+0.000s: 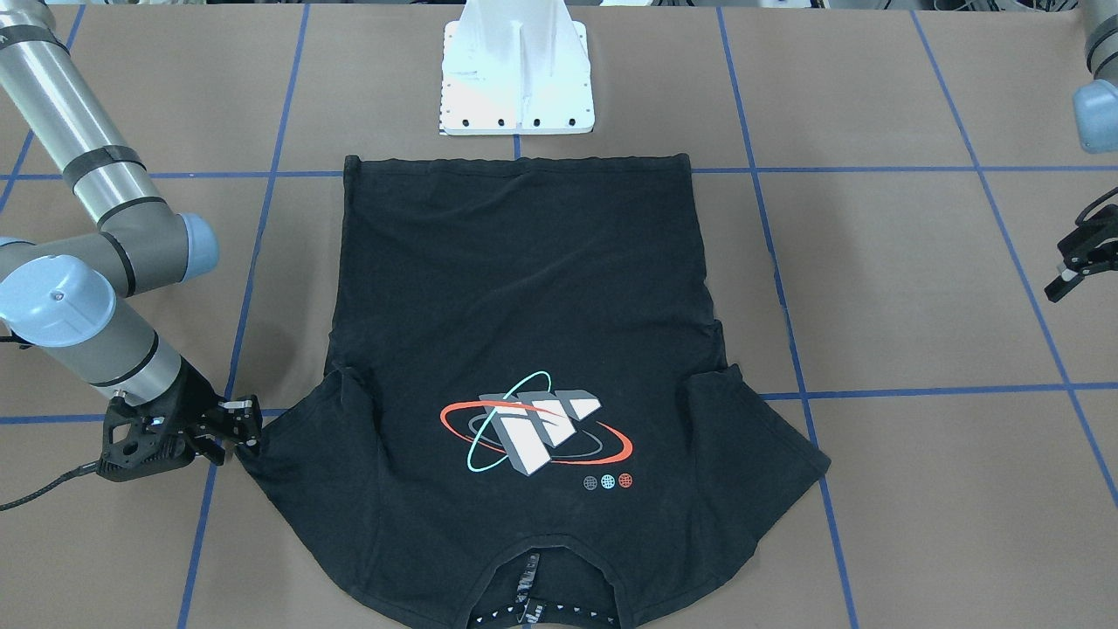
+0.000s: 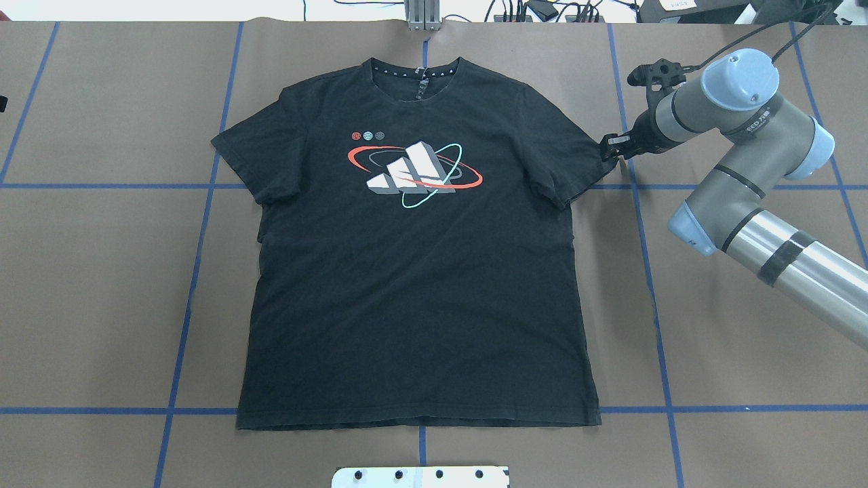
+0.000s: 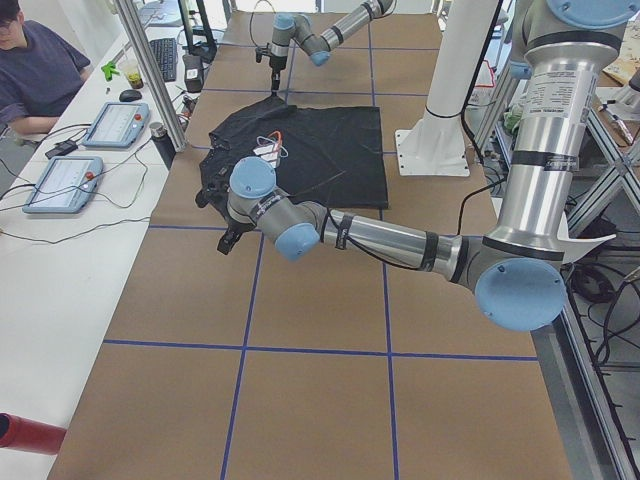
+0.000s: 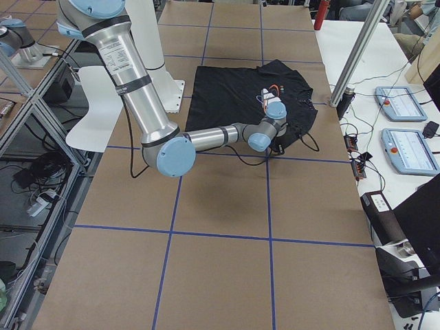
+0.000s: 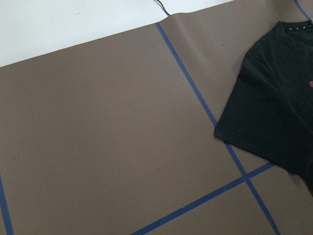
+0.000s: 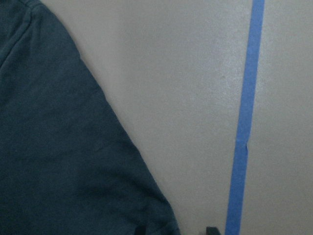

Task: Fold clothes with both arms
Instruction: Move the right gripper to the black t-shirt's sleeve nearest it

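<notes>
A black T-shirt (image 1: 524, 306) (image 2: 420, 285) lies flat and face up on the brown table, logo showing, collar toward the far edge from the robot. My right gripper (image 1: 247, 428) (image 2: 608, 147) is low at the tip of the shirt's right-hand sleeve in the overhead view. Its jaws are half open and closing, and the right wrist view shows the sleeve corner (image 6: 63, 147) lying just between the two fingertips. My left gripper (image 1: 1061, 273) hovers open well off the other sleeve (image 5: 274, 107), over bare table, holding nothing.
The white pedestal base (image 1: 515, 79) stands just behind the shirt's hem. Blue tape lines (image 2: 196, 271) grid the brown table cover. A seated person (image 3: 35, 70) and control tablets (image 3: 110, 125) are at a side desk beyond the table edge.
</notes>
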### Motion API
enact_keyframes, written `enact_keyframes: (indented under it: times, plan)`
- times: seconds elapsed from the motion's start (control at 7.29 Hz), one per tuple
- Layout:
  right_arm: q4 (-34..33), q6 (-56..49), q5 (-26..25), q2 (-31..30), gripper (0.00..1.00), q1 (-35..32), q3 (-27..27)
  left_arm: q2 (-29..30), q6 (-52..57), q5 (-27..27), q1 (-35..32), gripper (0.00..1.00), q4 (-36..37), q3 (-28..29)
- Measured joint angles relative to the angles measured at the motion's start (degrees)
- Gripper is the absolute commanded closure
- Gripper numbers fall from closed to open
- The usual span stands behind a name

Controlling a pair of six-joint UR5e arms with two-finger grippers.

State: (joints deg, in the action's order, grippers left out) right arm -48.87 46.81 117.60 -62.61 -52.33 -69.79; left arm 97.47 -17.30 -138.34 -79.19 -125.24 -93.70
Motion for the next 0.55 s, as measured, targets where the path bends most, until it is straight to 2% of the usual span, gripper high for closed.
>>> enact_keyframes:
  times: [0.14, 0.27, 0.55]
  plan:
    - [0.00, -0.44, 0.00, 0.01, 0.78, 0.01, 0.00, 0.00, 0.04, 0.00, 0.00, 0.00, -0.02, -0.01]
    - [0.00, -0.73, -0.01, -0.02, 1.00, 0.03, 0.00, 0.00, 0.06, 0.00, 0.00, 0.00, -0.06, -0.04]
    - [0.00, -0.88, -0.01, -0.01, 1.00, 0.03, 0.00, 0.00, 0.07, 0.00, 0.00, 0.00, -0.08, -0.07]
